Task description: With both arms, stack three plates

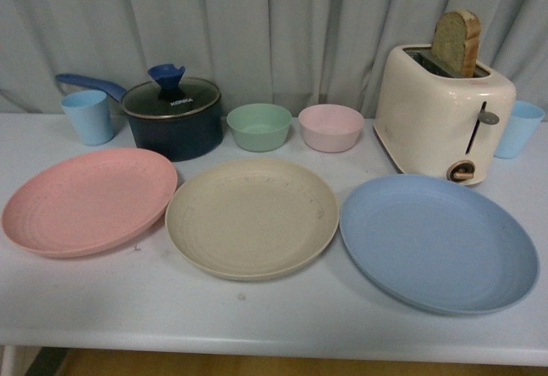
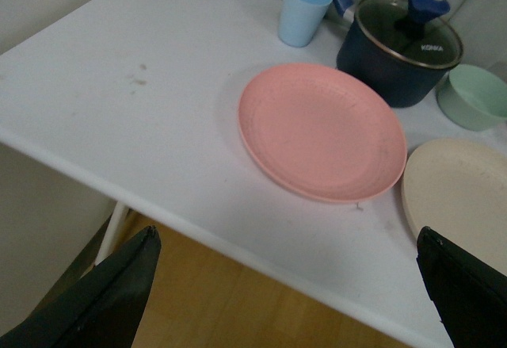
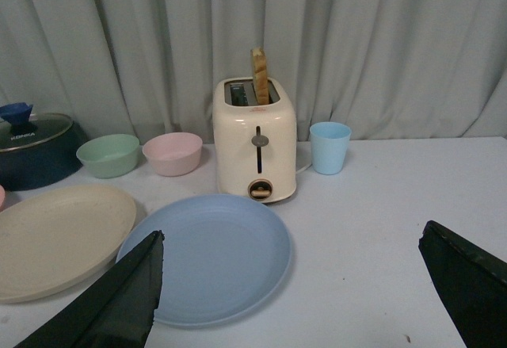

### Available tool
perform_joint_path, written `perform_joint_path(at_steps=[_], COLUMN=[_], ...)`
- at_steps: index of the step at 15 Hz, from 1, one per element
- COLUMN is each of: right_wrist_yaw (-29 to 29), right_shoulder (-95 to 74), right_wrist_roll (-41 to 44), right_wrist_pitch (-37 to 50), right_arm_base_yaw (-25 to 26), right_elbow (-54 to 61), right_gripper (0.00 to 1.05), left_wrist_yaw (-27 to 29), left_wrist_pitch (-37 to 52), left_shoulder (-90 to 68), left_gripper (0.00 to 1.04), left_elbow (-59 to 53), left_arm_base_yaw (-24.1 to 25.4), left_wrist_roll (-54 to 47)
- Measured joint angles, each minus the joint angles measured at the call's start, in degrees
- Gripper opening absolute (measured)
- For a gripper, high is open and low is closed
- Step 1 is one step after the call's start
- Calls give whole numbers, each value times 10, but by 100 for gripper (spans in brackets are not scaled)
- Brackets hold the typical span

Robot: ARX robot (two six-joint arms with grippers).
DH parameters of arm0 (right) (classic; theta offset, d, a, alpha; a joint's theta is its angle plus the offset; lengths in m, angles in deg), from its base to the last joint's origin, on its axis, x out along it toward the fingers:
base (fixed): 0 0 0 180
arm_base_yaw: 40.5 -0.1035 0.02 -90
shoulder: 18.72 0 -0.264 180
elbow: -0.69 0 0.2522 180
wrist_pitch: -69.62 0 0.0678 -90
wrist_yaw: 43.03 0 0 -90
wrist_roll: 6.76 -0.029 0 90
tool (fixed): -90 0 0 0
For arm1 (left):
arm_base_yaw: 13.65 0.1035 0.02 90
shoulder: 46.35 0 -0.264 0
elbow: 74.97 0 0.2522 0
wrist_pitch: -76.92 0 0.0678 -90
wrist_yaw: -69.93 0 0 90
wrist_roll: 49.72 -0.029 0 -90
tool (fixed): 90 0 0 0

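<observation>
Standing behind pink plate, beige plate, blue plate: pot, toaster; left gripper, right gripper gape.

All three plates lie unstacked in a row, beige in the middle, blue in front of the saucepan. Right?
Not quite. The blue plate lies in front of the toaster; the pink plate sits by the saucepan, as the front view shows. Otherwise right: unstacked, beige plate in the middle.

pink plate: was matt, finely ringed
beige plate: was matt
blue plate: was matt, smooth
toaster: looked glossy
pot lid: was glass
curtain: was cloth
</observation>
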Motion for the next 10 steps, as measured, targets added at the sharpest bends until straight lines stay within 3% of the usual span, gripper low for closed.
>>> perform_joint_path(at_steps=[7, 10], right_wrist_yaw=[0, 0], right_shoulder=[0, 0], right_wrist_roll=[0, 0], right_wrist_pitch=[0, 0], right_arm_base_yaw=[0, 0], right_elbow=[0, 0], right_gripper=[98, 98], left_wrist_yaw=[-149, -148], left_wrist_pitch=[199, 207], left_shoulder=[-353, -520], left_gripper=[98, 98], left_elbow=[152, 266], left_arm_base_yaw=[173, 163], left_wrist_roll=[-77, -95])
